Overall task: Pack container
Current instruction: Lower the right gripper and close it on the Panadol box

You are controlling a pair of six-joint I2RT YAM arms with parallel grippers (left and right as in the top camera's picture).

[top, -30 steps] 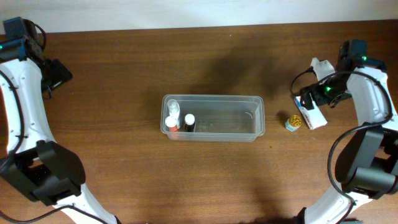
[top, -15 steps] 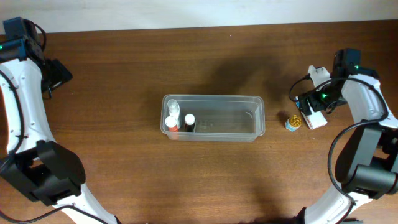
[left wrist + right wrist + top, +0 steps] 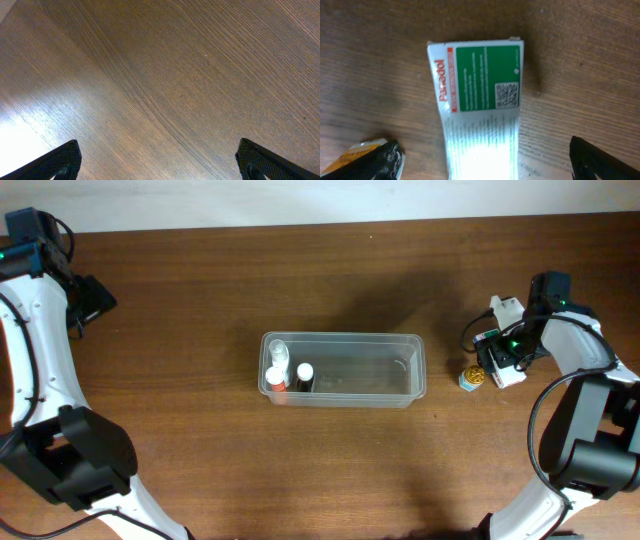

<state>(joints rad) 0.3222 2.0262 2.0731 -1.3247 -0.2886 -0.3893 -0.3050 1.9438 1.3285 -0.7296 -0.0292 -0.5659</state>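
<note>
Closing in on the white-and-green medicine box (image 3: pixel 480 95) over the last second: right hand (image 3: pixel 503 352) lowered toward it and now poised straight above the box, its printed end centred in the wrist view. Looks spread wide, judging by the two fingers (image 3: pixel 605 162) at the frame's lower corners; nothing gripped yet. Box apparently unmoved, lying flat, with a small yellow-and-blue packet (image 3: pixel 472 376) just beside it on the container side. Clear container (image 3: pixel 343 336) unchanged mid-desk, well apart from the box, with three small bottles (image 3: pixel 288 370) standing at its left end and the rest of it free. Left hand (image 3: pixel 157 152) unchanged too: parked near the far-left corner, spread wide over bare wood, holding nothing. Most likely marks the box as the next item to pack: descend, pinch across the narrow sides, carry over to the free right half.
</note>
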